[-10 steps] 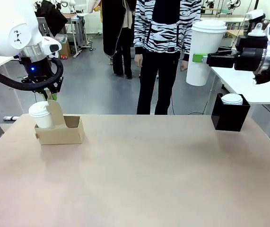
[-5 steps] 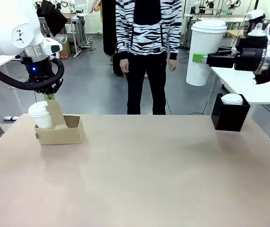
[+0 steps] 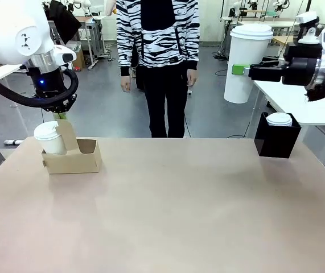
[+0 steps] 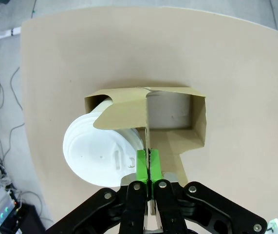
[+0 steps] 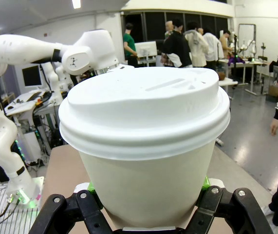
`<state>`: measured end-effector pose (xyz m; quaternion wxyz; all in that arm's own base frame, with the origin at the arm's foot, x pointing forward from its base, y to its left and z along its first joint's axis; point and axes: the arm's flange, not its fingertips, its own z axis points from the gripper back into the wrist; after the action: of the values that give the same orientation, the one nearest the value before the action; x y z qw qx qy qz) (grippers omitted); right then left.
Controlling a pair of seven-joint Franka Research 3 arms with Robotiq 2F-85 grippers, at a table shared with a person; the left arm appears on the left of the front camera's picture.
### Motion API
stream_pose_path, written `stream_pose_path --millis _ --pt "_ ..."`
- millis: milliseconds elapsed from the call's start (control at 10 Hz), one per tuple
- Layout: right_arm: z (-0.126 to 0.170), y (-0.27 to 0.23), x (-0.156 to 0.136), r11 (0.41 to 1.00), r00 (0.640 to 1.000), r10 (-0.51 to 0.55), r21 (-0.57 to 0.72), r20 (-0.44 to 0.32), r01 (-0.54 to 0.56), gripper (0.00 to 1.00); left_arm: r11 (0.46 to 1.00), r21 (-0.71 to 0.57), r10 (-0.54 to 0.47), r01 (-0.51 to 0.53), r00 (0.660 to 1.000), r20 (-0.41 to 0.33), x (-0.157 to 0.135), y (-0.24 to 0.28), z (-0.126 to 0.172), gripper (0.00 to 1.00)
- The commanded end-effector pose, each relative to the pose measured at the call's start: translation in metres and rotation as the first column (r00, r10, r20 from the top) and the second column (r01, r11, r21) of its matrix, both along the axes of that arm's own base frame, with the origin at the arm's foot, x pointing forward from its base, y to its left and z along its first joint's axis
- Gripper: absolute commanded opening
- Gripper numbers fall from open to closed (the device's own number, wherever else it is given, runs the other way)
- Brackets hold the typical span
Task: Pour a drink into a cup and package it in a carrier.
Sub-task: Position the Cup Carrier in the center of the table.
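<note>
At the far-left corner of the tan tabletop [image 3: 179, 216], my left claw [image 4: 148, 168] clamps the carrier [image 3: 74, 162] by its tab, lidded cup [image 3: 49, 136] slotted in; my right claw [image 5: 148, 186] grips a second cup [image 5: 143, 146] aloft; grey floor [image 3: 105, 102] beyond.

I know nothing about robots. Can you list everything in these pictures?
table: one, tan, filling the foreground.
carrier: one, brown cardboard, table's far left.
cup in carrier: one, white, lidded, left slot.
held cup: one, white, lidded, raised at right.
black box: one, table's far right; white lid at its top.
person: one, striped top, standing beyond the table.
left gripper: one, black with green pads, shut on carrier's handle tab.
right gripper: one, black, shut on held cup.
</note>
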<state>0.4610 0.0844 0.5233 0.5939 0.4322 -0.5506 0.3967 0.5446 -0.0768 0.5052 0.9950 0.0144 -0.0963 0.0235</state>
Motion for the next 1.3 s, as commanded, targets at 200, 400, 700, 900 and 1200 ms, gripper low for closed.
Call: stream_pose_path --millis 200,400,700,900,1200 --pt "0.005 0.002 0.002 1.000 1.000 -0.001 0.008 0.007 0.001 0.80 0.998 0.026 0.062 -0.062 0.998 0.007 -0.026 -0.015 0.056 0.02" --pt "0.005 0.002 0.002 1.000 1.000 -0.001 0.008 0.007 0.001 0.80 0.996 0.042 0.077 -0.078 0.997 0.025 -0.044 -0.045 0.092 0.02" --pt "0.005 0.002 0.002 1.000 1.000 -0.001 0.008 0.007 0.001 0.80 0.997 0.033 0.071 -0.072 0.997 0.016 -0.083 -0.119 0.129 0.02" --pt "0.005 0.002 0.002 1.000 1.000 -0.001 0.008 0.007 0.001 0.80 0.992 0.068 0.110 -0.110 0.994 0.000 -0.104 -0.169 0.128 0.02" --pt "0.005 0.002 0.002 1.000 1.000 -0.001 0.008 0.007 0.001 0.80 0.995 0.063 0.080 -0.079 0.997 -0.014 -0.127 -0.243 0.096 0.02"
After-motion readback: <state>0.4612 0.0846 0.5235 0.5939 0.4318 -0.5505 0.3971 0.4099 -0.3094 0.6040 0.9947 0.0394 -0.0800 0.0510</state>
